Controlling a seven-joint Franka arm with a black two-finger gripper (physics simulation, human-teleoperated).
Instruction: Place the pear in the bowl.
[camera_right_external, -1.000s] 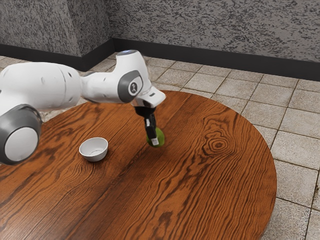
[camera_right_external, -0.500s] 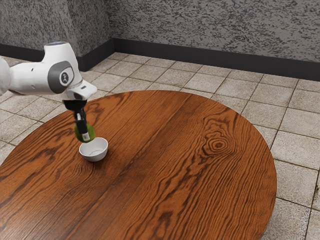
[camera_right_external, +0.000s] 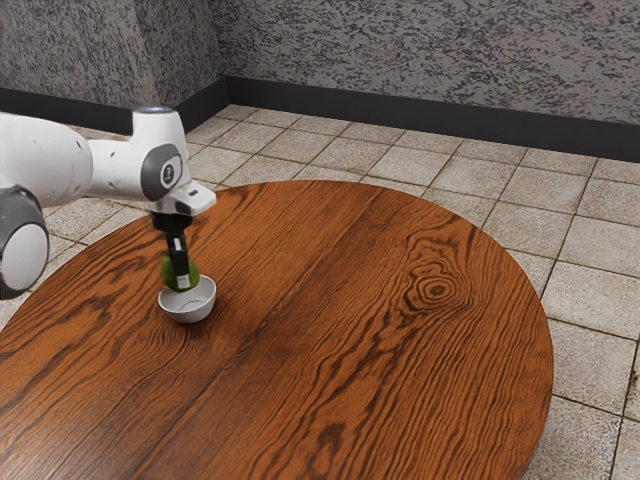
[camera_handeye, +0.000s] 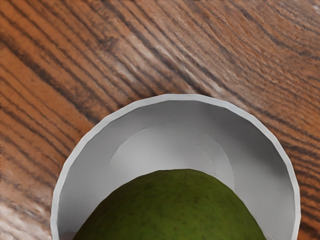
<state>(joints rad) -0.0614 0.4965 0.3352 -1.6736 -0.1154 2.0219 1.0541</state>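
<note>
Wood-grained table (camera_right_external: 350, 340) below, the gripper (camera_right_external: 181, 280) holds the pear (camera_right_external: 171, 273) over the bowl (camera_right_external: 188, 313), fingers closed to the fruit's width. Placement appears under way; the next move calls for gentle, centred lowering before release.

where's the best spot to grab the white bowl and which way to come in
Once the end effector has released the pear, the bowl is probably best pinched by its rim at the exterior view's right, from above, one finger inside, one outside: it stands upright and open, its wall thin.
</note>
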